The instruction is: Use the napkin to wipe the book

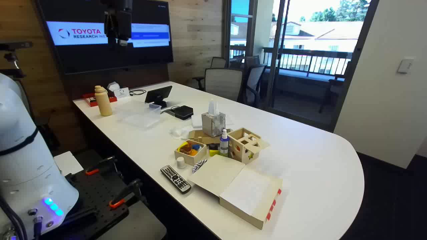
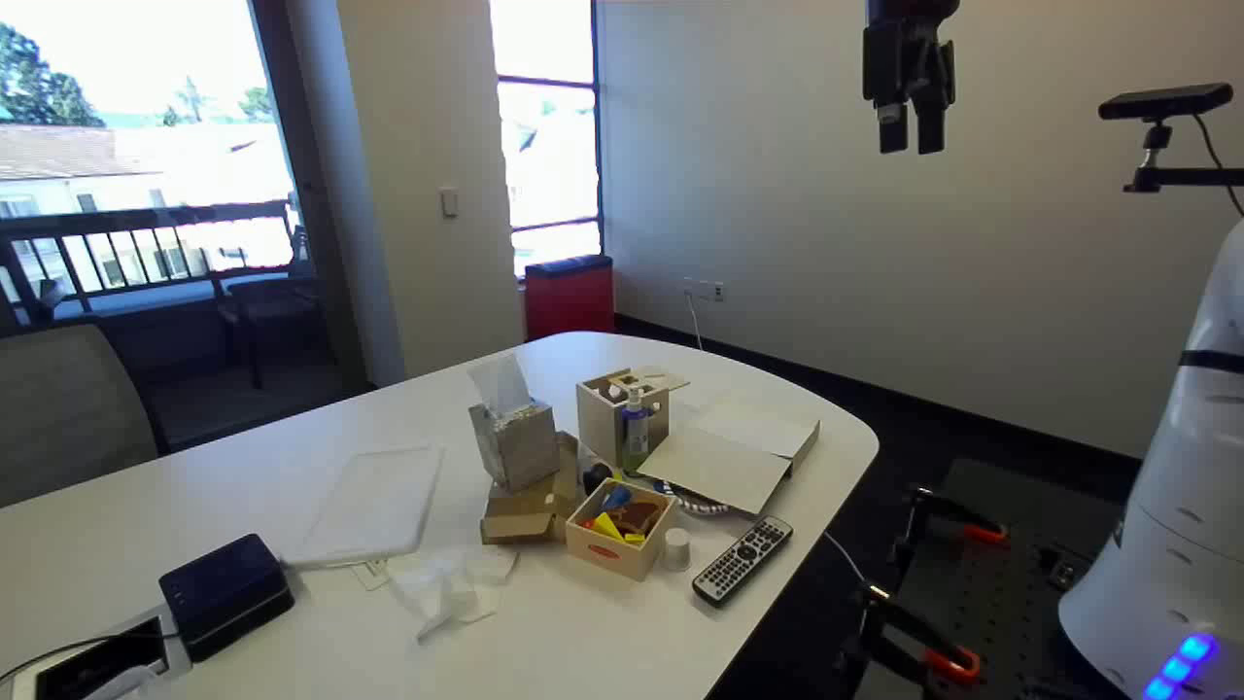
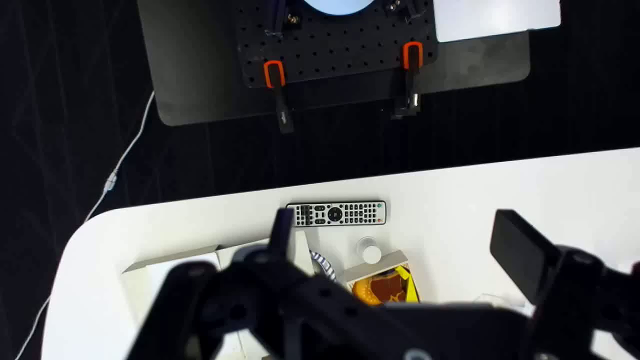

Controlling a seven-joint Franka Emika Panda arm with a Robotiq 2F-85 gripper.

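The napkin [image 1: 180,132] is a crumpled off-white sheet on the white table; it also shows in an exterior view [image 2: 445,590]. In the wrist view only a bit of the napkin [image 3: 500,300] shows past the gripper's body. The book [image 1: 252,191] lies open, cream, with red-orange marks along one edge, its cover [image 2: 724,462] spread toward the toys. In the wrist view the book [image 3: 145,280] is partly hidden by the gripper. My gripper [image 3: 395,222] is open and empty; it hangs high above the table in both exterior views [image 1: 117,40] [image 2: 912,141], apart from napkin and book.
A tissue box [image 1: 213,124], blue spray bottle [image 1: 224,145], wooden shape box [image 1: 242,146] and small toy box [image 1: 190,153] stand between napkin and book. A remote [image 1: 175,179] and white cup [image 1: 180,162] lie near the table edge. A black device [image 1: 183,112] stands farther back.
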